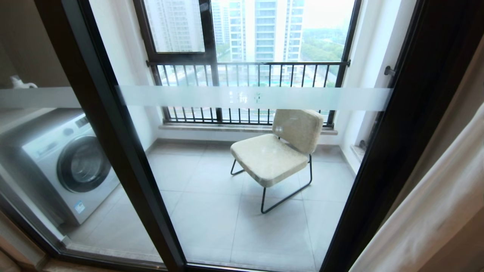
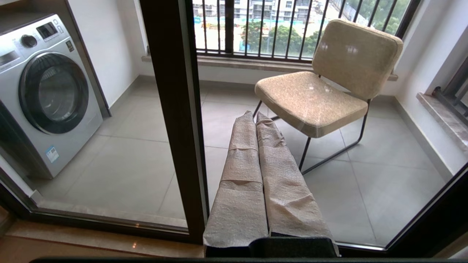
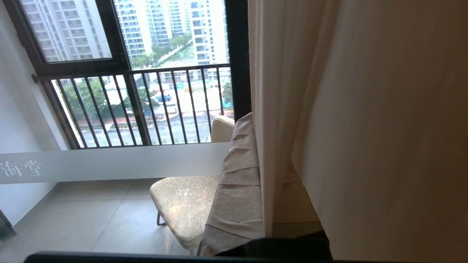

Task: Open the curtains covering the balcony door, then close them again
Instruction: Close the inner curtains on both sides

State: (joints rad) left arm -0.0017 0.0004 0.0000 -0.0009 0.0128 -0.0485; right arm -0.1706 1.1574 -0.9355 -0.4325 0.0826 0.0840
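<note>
The balcony door (image 1: 124, 151) stands uncovered, its black-framed glass crossed by a frosted stripe (image 1: 245, 97). The curtains (image 1: 435, 211) hang bunched at the far right of the head view, where neither arm shows. In the right wrist view the curtains (image 3: 365, 128) fill the right half. My right gripper (image 3: 257, 124) is shut on their leading edge: one cloth-wrapped finger (image 3: 237, 182) shows, the other is hidden behind the fabric. My left gripper (image 2: 255, 116) is shut on nothing, pointing low at the door's glass beside the middle frame post (image 2: 175, 109).
Beyond the glass, a beige chair (image 1: 276, 151) stands mid-balcony and a washing machine (image 1: 72, 166) sits at the left. A black-framed window with a barred railing (image 1: 245, 75) closes the far side. The door's sill (image 2: 91, 237) runs along the floor.
</note>
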